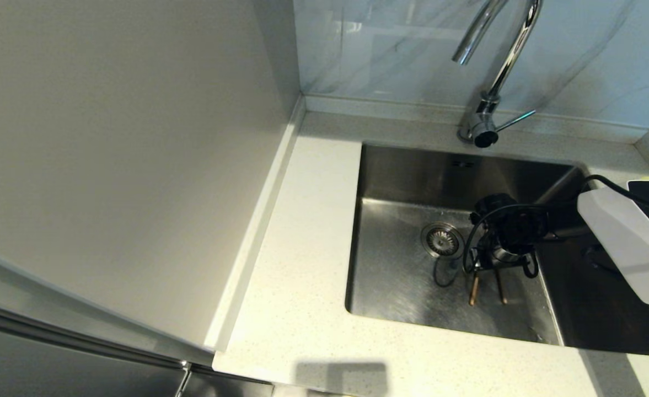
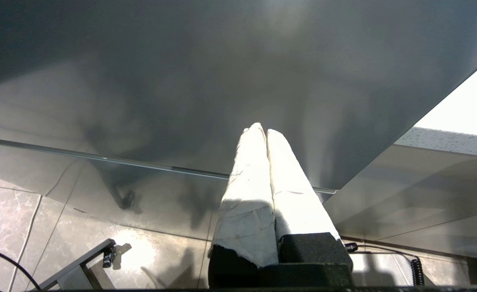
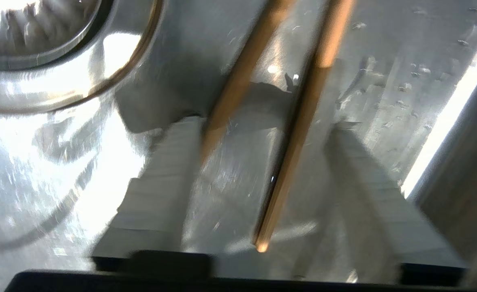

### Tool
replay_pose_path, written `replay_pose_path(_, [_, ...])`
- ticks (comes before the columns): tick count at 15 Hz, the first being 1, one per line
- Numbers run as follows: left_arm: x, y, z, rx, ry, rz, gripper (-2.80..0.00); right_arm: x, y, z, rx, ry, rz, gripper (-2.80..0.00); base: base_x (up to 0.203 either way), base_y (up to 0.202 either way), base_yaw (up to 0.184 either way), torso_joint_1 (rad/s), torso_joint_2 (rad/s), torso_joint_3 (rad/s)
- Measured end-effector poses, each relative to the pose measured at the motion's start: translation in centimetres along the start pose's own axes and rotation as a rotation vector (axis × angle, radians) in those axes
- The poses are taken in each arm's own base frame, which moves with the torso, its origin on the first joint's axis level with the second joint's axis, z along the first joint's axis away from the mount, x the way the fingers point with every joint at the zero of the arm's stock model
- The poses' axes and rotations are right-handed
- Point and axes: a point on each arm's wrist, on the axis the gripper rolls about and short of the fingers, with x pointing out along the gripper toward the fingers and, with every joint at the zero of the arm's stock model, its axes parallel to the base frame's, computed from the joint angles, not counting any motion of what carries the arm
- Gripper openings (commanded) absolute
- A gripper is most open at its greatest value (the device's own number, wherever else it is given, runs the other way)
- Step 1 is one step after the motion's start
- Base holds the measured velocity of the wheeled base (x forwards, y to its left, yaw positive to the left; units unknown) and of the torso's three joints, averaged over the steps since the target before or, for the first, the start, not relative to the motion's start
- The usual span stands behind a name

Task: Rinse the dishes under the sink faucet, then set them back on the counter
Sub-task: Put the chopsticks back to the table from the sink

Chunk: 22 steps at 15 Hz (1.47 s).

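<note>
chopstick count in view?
2. Both chopsticks lie side by side on the sink floor beside the drain, between the right gripper's open fingers. Upper ends hidden under the gripper.

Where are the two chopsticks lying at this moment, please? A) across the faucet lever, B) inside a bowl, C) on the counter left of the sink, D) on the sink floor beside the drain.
D: the chopsticks lie on the sink floor beside the drain, between the open right gripper's fingers.

Glare on sink (image 1: pixel 407 286) floor; right wrist view motion-blurred; left wrist view dim.
</note>
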Motion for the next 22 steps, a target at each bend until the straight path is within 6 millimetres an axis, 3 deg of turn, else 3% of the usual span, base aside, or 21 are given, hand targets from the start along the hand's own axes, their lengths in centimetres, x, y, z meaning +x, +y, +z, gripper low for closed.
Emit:
replay_pose_path(4, [0.0, 0.0, 0.0, 0.000, 0.000, 0.000, -2.80, -0.5, -1.5, -0.3, -0.067, 0.026, 0.144, -2.80, 0.000, 0.000, 0.000, 0.000, 0.00, 0.000])
replay_pose_path(8, [0.0, 0.0, 0.0, 0.000, 0.000, 0.000, -2.80, -0.5, -2.6, -0.3, -0.070, 0.031, 0.173, -2.80, 0.000, 0.000, 0.000, 0.000, 0.00, 0.000])
replay_pose_path(15, [0.0, 0.0, 0.0, 0.000, 0.000, 0.000, -2.80, -2.0, -3.8, 1.2, -0.049, -0.037, 0.157, -2.80, 0.000, 0.000, 0.000, 0.000, 0.00, 0.000])
replay_pose_path(22, [0.0, 0.0, 0.0, 0.000, 0.000, 0.000, -2.80, -2.5, -3.2, 2.3, -0.049, -0.077, 0.063, -2.80, 0.000, 0.000, 0.000, 0.000, 0.00, 0.000])
